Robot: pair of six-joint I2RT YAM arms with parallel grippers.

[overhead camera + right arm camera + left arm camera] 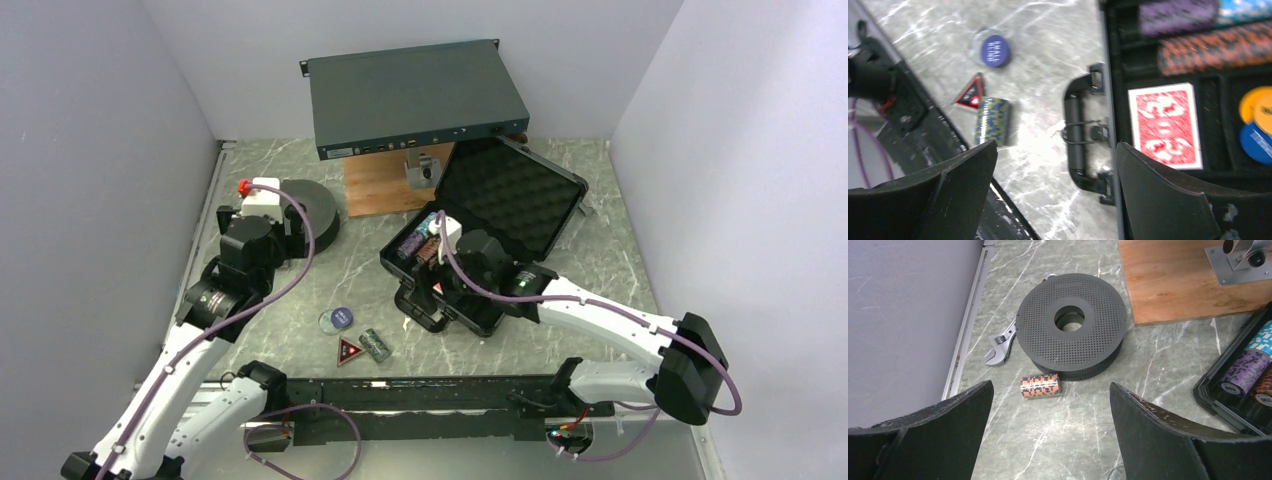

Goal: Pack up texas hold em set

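- Case [520,200] is sitting open on the counter [610,270], with its foam lid leaning back and its handle [1077,142] facing the arms.
- Right jaws are hanging wide open over the case's front edge, right by the handle, gripping nothing.
- Purple chip roll [1178,15], orange chip roll [1213,50], red card deck [1164,125], a yellow button [1255,102] and a packed blue button [1255,142] are all lying in the case's compartments.
- Loose blue button [995,50], triangle [970,95] and striped chip roll [992,121] are lying out on the counter, just left of the case.
- Left jaws are gaping open and empty too, hovering near the spool [1070,325].
- Stray orange roll [1040,386] is lying on its side just beside the spool's near edge, and a wrench [1002,344] is poking out at the spool's left.
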